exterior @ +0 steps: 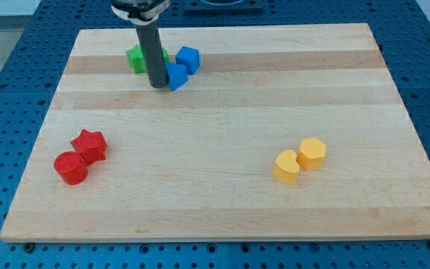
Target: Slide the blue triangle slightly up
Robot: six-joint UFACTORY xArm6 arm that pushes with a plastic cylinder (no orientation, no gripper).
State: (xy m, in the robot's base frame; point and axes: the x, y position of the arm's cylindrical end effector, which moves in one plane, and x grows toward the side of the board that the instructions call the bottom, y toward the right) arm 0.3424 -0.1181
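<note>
Blue triangle [177, 76] sits touching my tip [157, 86] on its right, near the board's top edge. The rod, which grips nothing, would do best to drop just below the block, then nudge upward briefly, avoiding the blue cube [188, 59] above.
</note>
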